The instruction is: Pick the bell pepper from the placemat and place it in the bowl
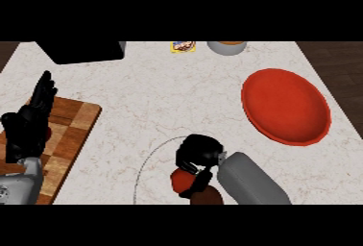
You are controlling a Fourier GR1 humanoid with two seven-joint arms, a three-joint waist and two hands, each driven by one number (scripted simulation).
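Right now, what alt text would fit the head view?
The robot's right hand curls round a red bell pepper over a pale placemat near the view's lower edge, with the red bowl apart to the upper right. The left hand rests open over a wooden cutting board at the left.

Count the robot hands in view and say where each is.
2. The left hand rests open over the wooden board at the left edge. The right hand is curled round the bell pepper near the bottom middle. Neither is hidden.
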